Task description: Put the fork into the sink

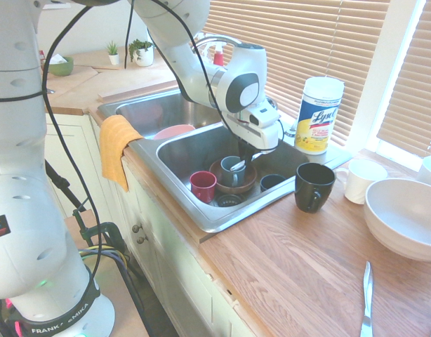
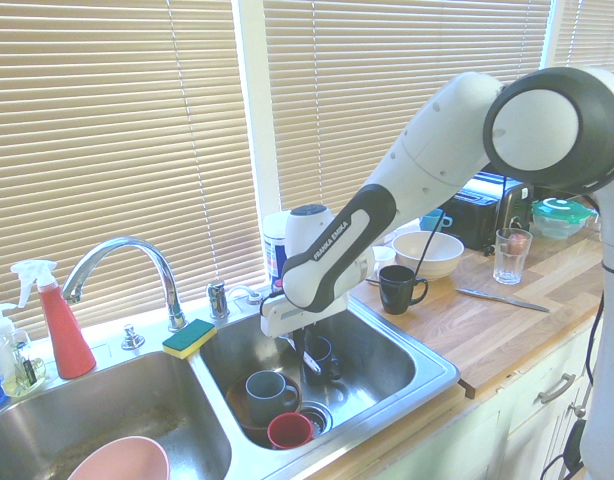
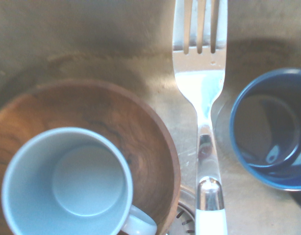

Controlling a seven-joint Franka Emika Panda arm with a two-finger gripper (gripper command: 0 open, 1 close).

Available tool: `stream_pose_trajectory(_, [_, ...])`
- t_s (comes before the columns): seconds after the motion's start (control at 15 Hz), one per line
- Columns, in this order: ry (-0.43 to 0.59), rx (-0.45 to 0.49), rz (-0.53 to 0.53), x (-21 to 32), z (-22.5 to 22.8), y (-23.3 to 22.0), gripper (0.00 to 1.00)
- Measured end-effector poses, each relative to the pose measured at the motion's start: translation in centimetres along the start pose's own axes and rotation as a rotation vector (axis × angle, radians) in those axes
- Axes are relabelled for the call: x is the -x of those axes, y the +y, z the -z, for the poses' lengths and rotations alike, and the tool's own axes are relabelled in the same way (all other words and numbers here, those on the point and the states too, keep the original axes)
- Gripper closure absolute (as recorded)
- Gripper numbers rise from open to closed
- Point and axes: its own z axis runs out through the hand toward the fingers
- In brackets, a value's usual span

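Observation:
The sink is a shiny steel two-basin unit set in a wooden worktop, with a curved chrome tap. My gripper is lowered into the right basin and is shut on the fork, held by its whitish handle. The fork is held roughly level over the basin floor. It is between a wooden bowl holding a grey-blue mug and a dark blue cup. From the other side, the gripper and the fork show well above the basin floor.
A red cup also stands in the right basin, and a pink bowl lies in the left one. An orange cloth hangs over the front edge. On the worktop are a black mug, a wipes tub, a white bowl and a knife.

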Motion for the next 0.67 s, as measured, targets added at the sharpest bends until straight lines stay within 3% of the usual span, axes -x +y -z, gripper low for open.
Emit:
stream_pose_trajectory(0.4, [-0.002,0.026,0.007,-0.2,-5.9,-0.6,1.0])
stream_pose_trajectory(0.47, [0.0,0.031,0.005,-0.5,-6.5,-0.7,0.0])
stream_pose_trajectory(0.67, [-0.01,0.055,0.006,-0.6,-8.5,-0.9,0.0])
